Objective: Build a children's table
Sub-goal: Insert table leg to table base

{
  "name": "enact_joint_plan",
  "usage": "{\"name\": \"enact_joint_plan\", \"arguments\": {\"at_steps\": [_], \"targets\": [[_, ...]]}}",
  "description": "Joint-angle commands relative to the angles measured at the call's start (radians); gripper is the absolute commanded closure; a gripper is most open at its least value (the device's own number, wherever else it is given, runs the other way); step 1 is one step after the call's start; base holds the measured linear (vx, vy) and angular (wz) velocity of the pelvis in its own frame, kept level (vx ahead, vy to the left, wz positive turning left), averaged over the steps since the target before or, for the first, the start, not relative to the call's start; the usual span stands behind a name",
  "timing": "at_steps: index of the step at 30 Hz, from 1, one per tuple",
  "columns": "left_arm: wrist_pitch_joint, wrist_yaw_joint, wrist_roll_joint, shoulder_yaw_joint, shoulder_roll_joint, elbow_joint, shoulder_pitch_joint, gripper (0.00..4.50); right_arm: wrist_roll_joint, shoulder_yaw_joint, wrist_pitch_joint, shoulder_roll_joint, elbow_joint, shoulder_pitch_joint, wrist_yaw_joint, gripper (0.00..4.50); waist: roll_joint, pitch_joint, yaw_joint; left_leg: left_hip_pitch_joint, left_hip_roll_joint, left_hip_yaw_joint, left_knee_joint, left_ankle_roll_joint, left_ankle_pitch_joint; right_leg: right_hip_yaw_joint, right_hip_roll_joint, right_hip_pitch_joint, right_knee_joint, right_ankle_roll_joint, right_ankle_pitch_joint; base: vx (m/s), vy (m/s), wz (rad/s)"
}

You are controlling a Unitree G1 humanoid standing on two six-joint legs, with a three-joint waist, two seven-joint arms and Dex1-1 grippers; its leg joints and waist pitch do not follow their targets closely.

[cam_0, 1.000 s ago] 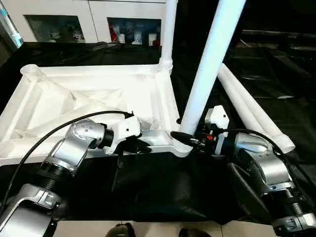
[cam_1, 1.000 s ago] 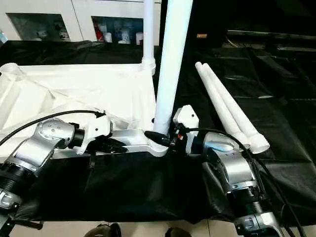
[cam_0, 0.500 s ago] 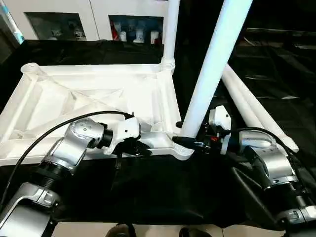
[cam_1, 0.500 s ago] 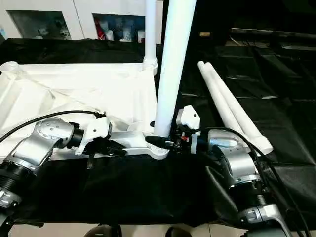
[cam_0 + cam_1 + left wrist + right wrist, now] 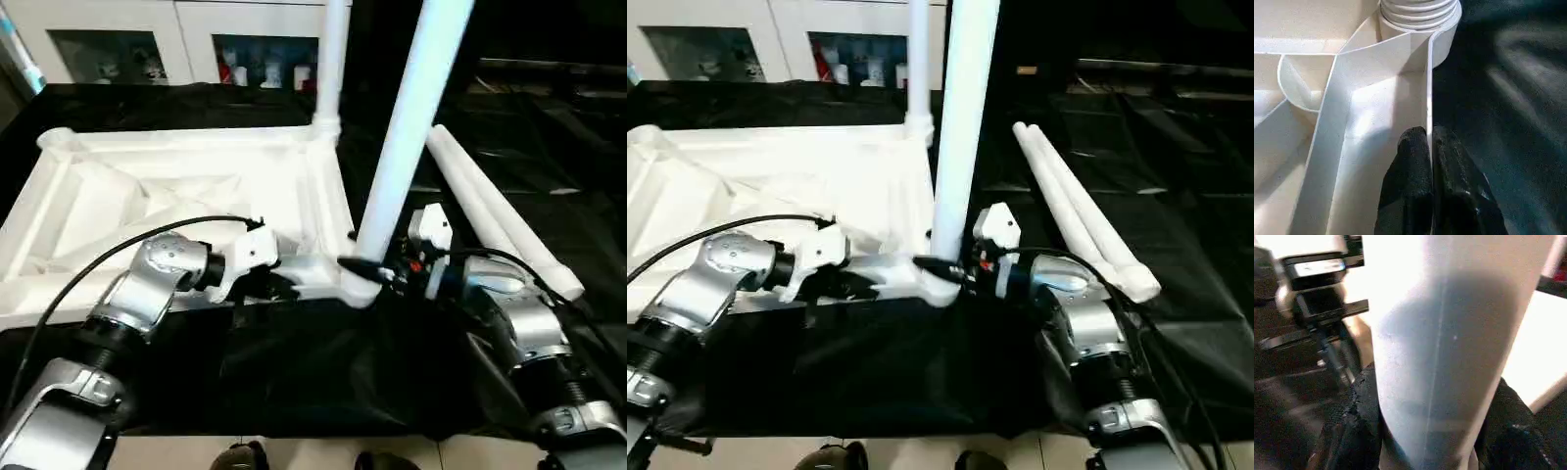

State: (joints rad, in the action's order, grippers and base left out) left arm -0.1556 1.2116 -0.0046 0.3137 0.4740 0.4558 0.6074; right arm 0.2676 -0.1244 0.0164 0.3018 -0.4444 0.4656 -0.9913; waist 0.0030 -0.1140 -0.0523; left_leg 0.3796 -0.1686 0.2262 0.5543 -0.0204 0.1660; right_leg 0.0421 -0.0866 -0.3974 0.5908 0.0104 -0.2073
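Here the children's table top (image 5: 186, 186) lay upside down on a black cloth (image 5: 323, 372), its ribbed, X-braced underside facing up. The left gripper (image 5: 279, 286) was at the top's near edge, beside the near right corner; in the left wrist view its two black fingers (image 5: 1410, 181) were pinched on the thin upright rim wall, one on each side of it. Just past them along that rim sat the corner socket (image 5: 1420, 19). A white leg (image 5: 407, 137) stood in that socket, leaning slightly to the right. The right gripper (image 5: 364, 269) was clamped around the leg's lower end just above the socket, and in the right wrist view its black fingers (image 5: 1361, 426) pressed on both sides of the tube. A second leg (image 5: 331, 69) stood upright in the far right corner. Two more legs (image 5: 490, 211) lay side by side on the cloth to the right of the top, apart from both grippers. Behind stood white cabinets (image 5: 186, 39), with small items on their shelves too small to identify; no writing could be read.
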Motion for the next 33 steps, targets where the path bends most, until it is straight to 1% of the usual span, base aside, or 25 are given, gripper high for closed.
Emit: {"name": "enact_joint_plan", "arguments": {"at_steps": [1,2,3,6,7,9,10,11,12,14,15,16,17,19,20,21,22,24,25,26,27,28,29,31,33], "targets": [[-0.046,-0.045,0.000,-0.023,-0.016,-0.020,0.031,4.50,-0.102,-0.022,0.060,-0.003,-0.143,-0.067,0.110,2.60,0.011,0.026,0.003,-0.034,-0.078,-0.060,-0.093,-0.056,0.464,-0.053,-0.078,0.003,-0.098,0.171,-0.463,0.000,0.000,0.00],[-0.072,-0.089,0.012,-0.031,-0.029,-0.012,0.042,4.50,-0.106,-0.015,0.062,-0.025,-0.146,-0.067,0.155,2.60,0.013,0.026,0.007,-0.034,-0.078,-0.062,-0.097,-0.067,0.479,-0.052,-0.076,-0.001,-0.098,0.163,-0.464,0.000,0.000,0.00],[-0.085,-0.112,0.018,-0.034,-0.036,-0.010,0.045,4.50,-0.107,-0.012,0.065,-0.037,-0.145,-0.068,0.176,2.60,0.010,0.027,0.009,-0.034,-0.077,-0.062,-0.097,-0.069,0.482,-0.051,-0.075,0.000,-0.098,0.160,-0.464,0.000,0.000,0.00],[-0.122,-0.157,0.023,-0.045,-0.055,-0.008,0.054,4.50,-0.115,-0.013,0.067,-0.065,-0.159,-0.066,0.226,2.60,0.013,0.026,0.013,-0.033,-0.076,-0.064,-0.099,-0.068,0.490,-0.050,-0.076,0.000,-0.103,0.152,-0.461,0.000,0.000,0.00],[-0.165,-0.197,0.027,-0.050,-0.074,-0.017,0.060,4.50,-0.131,-0.020,0.064,-0.098,-0.198,-0.051,0.290,2.60,0.019,0.025,0.014,-0.035,-0.077,-0.064,-0.100,-0.071,0.496,-0.050,-0.076,-0.002,-0.103,0.155,-0.448,0.000,0.000,0.00],[-0.191,-0.220,0.030,-0.051,-0.085,-0.025,0.061,4.50,-0.141,-0.021,0.064,-0.121,-0.229,-0.037,0.333,2.60,0.021,0.023,0.020,-0.037,-0.075,-0.064,-0.100,-0.081,0.522,-0.050,-0.075,-0.009,-0.103,0.162,-0.456,0.000,0.000,0.00],[-0.221,-0.240,0.034,-0.049,-0.098,-0.036,0.061,4.50,-0.142,-0.014,0.070,-0.149,-0.273,-0.013,0.383,2.60,0.018,0.016,0.027,-0.040,-0.071,-0.071,-0.101,-0.085,0.590,-0.048,-0.077,-0.012,-0.110,0.139,-0.545,0.000,0.000,0.00],[-0.260,-0.272,0.040,-0.046,-0.117,-0.049,0.060,4.50,-0.142,0.006,0.078,-0.191,-0.337,0.025,0.466,2.60,0.019,0.014,0.027,-0.040,-0.070,-0.076,-0.102,-0.086,0.604,-0.045,-0.078,-0.010,-0.113,0.128,-0.570,0.000,0.000,0.00],[-0.273,-0.286,0.042,-0.045,-0.126,-0.052,0.060,4.50,-0.136,0.022,0.083,-0.210,-0.366,0.044,0.501,2.60,0.021,0.015,0.033,-0.034,-0.069,-0.083,-0.105,-0.092,0.620,-0.043,-0.081,-0.007,-0.110,0.121,-0.591,-0.019,0.026,-0.20],[-0.291,-0.303,0.044,-0.044,-0.137,-0.053,0.060,4.50,-0.130,0.040,0.090,-0.233,-0.399,0.066,0.541,2.60,0.023,0.013,0.039,-0.033,-0.068,-0.092,-0.109,-0.097,0.653,-0.040,-0.079,-0.006,-0.113,0.109,-0.604,-0.023,0.029,-0.25],[-0.302,-0.320,0.049,-0.042,-0.148,-0.050,0.060,4.50,-0.131,0.050,0.088,-0.248,-0.428,0.085,0.575,2.60,0.026,0.013,0.042,-0.041,-0.066,-0.094,-0.107,-0.098,0.681,-0.040,-0.077,-0.012,-0.118,0.105,-0.601,0.000,0.000,0.00],[-0.316,-0.362,0.071,-0.034,-0.169,-0.034,0.059,4.50,-0.137,0.063,0.085,-0.277,-0.475,0.119,0.647,2.60,0.023,0.015,0.044,-0.045,-0.064,-0.095,-0.106,-0.095,0.692,-0.040,-0.076,-0.015,-0.120,0.106,-0.592,0.000,0.000,0.00],[-0.316,-0.363,0.071,-0.034,-0.170,-0.033,0.059,4.50,-0.137,0.063,0.085,-0.277,-0.476,0.120,0.648,2.60,0.023,0.015,0.044,-0.045,-0.064,-0.095,-0.106,-0.095,0.692,-0.040,-0.076,-0.015,-0.120,0.106,-0.592,0.000,0.000,0.00],[-0.322,-0.417,0.095,-0.031,-0.196,-0.008,0.060,4.50,-0.133,0.083,0.086,-0.306,-0.516,0.148,0.721,2.60,0.027,0.009,0.049,-0.051,-0.061,-0.097,-0.105,-0.092,0.722,-0.037,-0.074,-0.023,-0.127,0.095,-0.615,0.000,0.000,0.00],[-0.322,-0.436,0.103,-0.028,-0.206,0.002,0.061,4.50,-0.131,0.089,0.088,-0.316,-0.528,0.156,0.738,2.60,0.023,0.010,0.051,-0.053,-0.061,-0.096,-0.105,-0.090,0.728,-0.036,-0.074,-0.024,-0.129,0.092,-0.622,0.000,0.000,0.00],[-0.330,-0.473,0.107,-0.028,-0.232,0.018,0.064,4.50,-0.136,0.093,0.087,-0.333,-0.552,0.172,0.769,2.60,0.026,0.007,0.053,-0.054,-0.061,-0.100,-0.108,-0.093,0.748,-0.032,-0.072,-0.025,-0.131,0.082,-0.630,0.000,0.000,0.00],[-0.330,-0.473,0.107,-0.028,-0.232,0.018,0.064,4.50,-0.136,0.093,0.087,-0.333,-0.552,0.172,0.769,2.60,0.028,0.008,0.054,-0.055,-0.061,-0.100,-0.109,-0.097,0.759,-0.029,-0.069,-0.025,-0.130,0.079,-0.626,0.000,0.000,0.00],[-0.338,-0.531,0.118,-0.017,-0.278,0.039,0.071,4.50,-0.152,0.094,0.081,-0.359,-0.593,0.201,0.820,2.60,0.028,0.005,0.057,-0.065,-0.059,-0.101,-0.113,-0.108,0.819,-0.020,-0.061,-0.033,-0.136,0.064,-0.622,0.000,0.000,0.00],[-0.340,-0.549,0.120,-0.015,-0.295,0.047,0.076,4.50,-0.150,0.098,0.081,-0.368,-0.602,0.208,0.828,2.60,0.026,0.001,0.059,-0.066,-0.058,-0.101,-0.115,-0.107,0.833,-0.016,-0.058,-0.035,-0.138,0.059,-0.627,-0.051,0.042,-0.04],[-0.342,-0.561,0.120,-0.015,-0.308,0.054,0.081,4.50,-0.148,0.102,0.082,-0.374,-0.608,0.213,0.832,2.60,0.031,0.001,0.059,-0.076,-0.055,-0.100,-0.119,-0.105,0.874,-0.005,-0.052,-0.037,-0.145,0.040,-0.641,0.000,0.000,0.00],[-0.345,-0.572,0.117,-0.018,-0.318,0.058,0.084,4.50,-0.146,0.107,0.082,-0.378,-0.614,0.218,0.836,2.60,0.031,0.001,0.059,-0.076,-0.055,-0.100,-0.119,-0.105,0.874,-0.005,-0.052,-0.037,-0.145,0.040,-0.641,0.000,0.000,0.00],[-0.348,-0.583,0.120,-0.022,-0.327,0.061,0.088,4.50,-0.153,0.107,0.075,-0.383,-0.623,0.224,0.840,2.60,0.031,0.004,0.060,-0.073,-0.055,-0.101,-0.121,-0.101,0.870,-0.003,-0.054,-0.027,-0.144,0.040,-0.610,0.000,0.000,0.00],[-0.352,-0.594,0.122,-0.027,-0.336,0.061,0.092,4.50,-0.160,0.106,0.070,-0.387,-0.632,0.230,0.844,2.60,0.035,0.005,0.055,-0.072,-0.057,-0.095,-0.134,-0.095,0.860,-0.002,-0.054,-0.020,-0.139,0.054,-0.536,0.000,0.000,0.00],[-0.357,-0.596,0.122,-0.029,-0.341,0.058,0.093,4.50,-0.163,0.108,0.070,-0.390,-0.640,0.234,0.846,2.60,0.038,0.005,0.053,-0.069,-0.058,-0.091,-0.140,-0.090,0.851,0.000,-0.054,-0.016,-0.138,0.061,-0.501,0.000,0.000,0.00],[-0.361,-0.595,0.123,-0.029,-0.346,0.053,0.093,4.50,-0.174,0.108,0.065,-0.392,-0.657,0.242,0.842,2.60,0.037,0.001,0.053,-0.071,-0.057,-0.089,-0.143,-0.091,0.864,0.005,-0.054,-0.019,-0.141,0.059,-0.518,0.000,0.000,0.00]]}}
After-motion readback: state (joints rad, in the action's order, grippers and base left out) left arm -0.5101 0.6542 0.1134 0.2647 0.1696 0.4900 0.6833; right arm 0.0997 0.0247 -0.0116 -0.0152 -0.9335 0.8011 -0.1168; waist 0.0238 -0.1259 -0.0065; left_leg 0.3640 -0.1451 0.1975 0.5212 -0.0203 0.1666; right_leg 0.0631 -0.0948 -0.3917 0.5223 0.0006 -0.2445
